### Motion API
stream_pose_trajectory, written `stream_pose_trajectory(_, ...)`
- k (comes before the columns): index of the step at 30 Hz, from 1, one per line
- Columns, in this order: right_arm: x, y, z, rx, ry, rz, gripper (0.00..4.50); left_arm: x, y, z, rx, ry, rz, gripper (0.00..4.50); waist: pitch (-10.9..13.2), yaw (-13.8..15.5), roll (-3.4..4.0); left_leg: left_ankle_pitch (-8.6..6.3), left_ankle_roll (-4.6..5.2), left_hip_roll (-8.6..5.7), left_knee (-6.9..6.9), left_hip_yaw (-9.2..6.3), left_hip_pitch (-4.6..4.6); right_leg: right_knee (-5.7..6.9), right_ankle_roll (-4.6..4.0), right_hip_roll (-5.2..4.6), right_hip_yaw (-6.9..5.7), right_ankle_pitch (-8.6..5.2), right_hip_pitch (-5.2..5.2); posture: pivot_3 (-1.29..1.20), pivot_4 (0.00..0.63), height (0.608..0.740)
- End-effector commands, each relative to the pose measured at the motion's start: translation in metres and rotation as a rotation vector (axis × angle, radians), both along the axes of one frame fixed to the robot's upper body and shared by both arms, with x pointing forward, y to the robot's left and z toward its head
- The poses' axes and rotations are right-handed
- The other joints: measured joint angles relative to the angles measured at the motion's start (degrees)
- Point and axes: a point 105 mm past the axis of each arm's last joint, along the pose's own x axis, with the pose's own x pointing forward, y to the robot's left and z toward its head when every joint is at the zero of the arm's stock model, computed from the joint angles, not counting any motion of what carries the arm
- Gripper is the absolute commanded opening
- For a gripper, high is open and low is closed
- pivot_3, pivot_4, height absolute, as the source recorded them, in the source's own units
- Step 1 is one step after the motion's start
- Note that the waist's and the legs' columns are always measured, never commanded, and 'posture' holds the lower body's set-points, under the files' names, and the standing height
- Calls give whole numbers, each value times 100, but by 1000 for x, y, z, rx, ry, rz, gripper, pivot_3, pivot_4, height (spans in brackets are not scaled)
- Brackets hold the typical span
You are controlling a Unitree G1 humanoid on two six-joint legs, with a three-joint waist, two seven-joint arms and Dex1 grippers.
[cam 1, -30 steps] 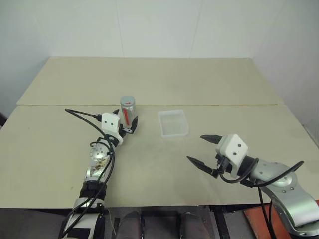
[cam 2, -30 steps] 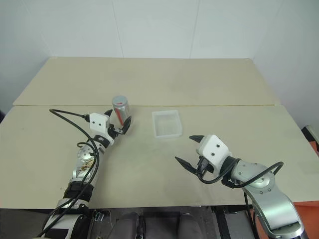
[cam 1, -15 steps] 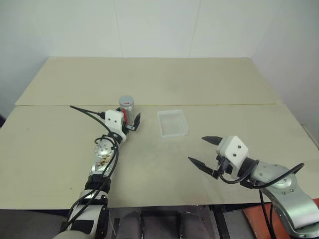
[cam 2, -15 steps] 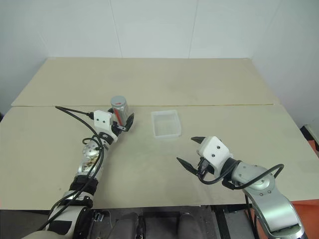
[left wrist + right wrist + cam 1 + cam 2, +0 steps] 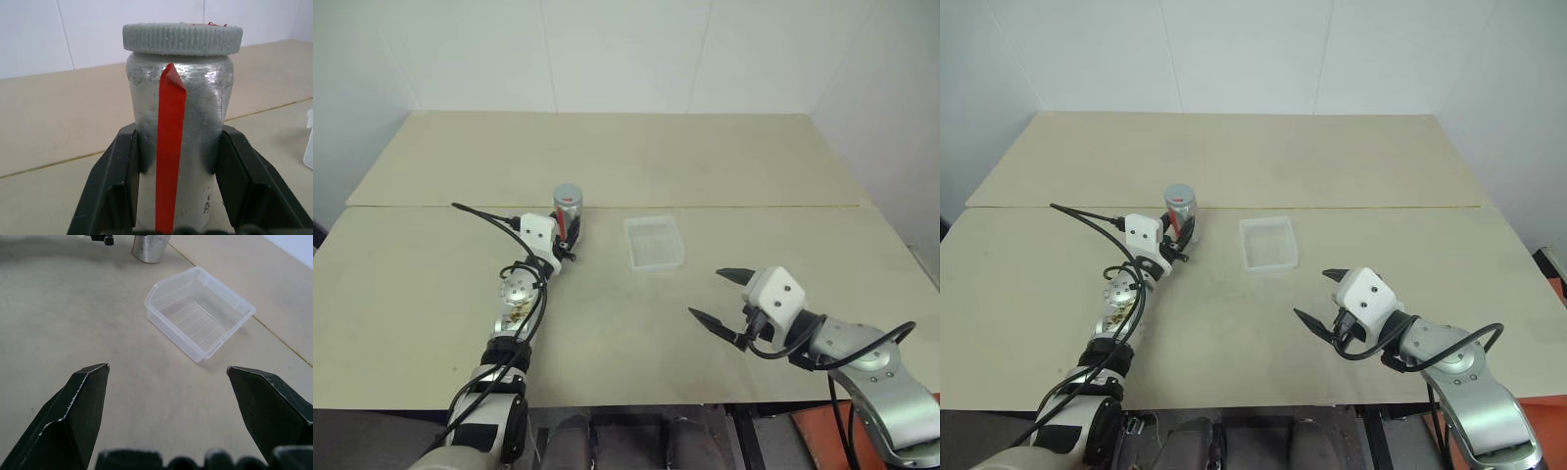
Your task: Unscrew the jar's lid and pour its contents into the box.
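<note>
Left wrist view: the small silvery jar with a red stripe (image 5: 178, 147) is clamped around the middle of its body by the left gripper (image 5: 178, 196), upright on the beige table (image 5: 607, 313), left of the clear plastic box (image 5: 654, 243). The grey ribbed lid (image 5: 182, 38) is on. The right gripper (image 5: 724, 297) is held spread, well apart. Slipping or tipping is risked when the lid is twisted. A second ago the left fingers were spread beside the jar.

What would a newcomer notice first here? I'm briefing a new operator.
The left gripper is shut on the jar, which stands upright on the table with the grey lid on. To its right sits the clear box; nearer the robot, the right gripper hangs open.
</note>
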Motion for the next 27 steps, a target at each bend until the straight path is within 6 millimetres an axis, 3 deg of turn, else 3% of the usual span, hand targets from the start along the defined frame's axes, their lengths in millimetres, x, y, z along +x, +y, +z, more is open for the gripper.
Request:
stream_pose_trajectory(1,0,3,14,7,-65,13,4500,2,-5,9,13,-35,-10,1843,0,0,0,0,0,-1,0,1,0,1,0,-1,0,0,0,0,150,740)
stream_pose_trajectory(7,2,9,33,49,-116,22,4500,-13,-22,28,-44,-15,-167,1843,0,-11,1,0,0,2,1,-3,-2,4,0,0,1,0,-3,0,150,740)
stream_pose_trajectory(12,11,29,61,172,-145,44,4500,-53,-53,46,12,6,-405,1843,0,-61,2,3,-4,11,0,-12,-6,8,0,7,4,1,-13,0,150,740)
stream_pose_trajectory(17,20,55,74,255,-128,69,4500,-83,-72,53,26,14,-535,1843,0,-67,3,3,-5,11,-1,-11,6,13,-1,5,7,0,-6,0,150,740)
stream_pose_trajectory(27,24,81,85,373,-86,78,4500,-103,-88,54,50,-4,-621,1843,0,-32,5,2,-2,7,-1,-12,-3,9,-1,3,5,0,-12,0,150,740)
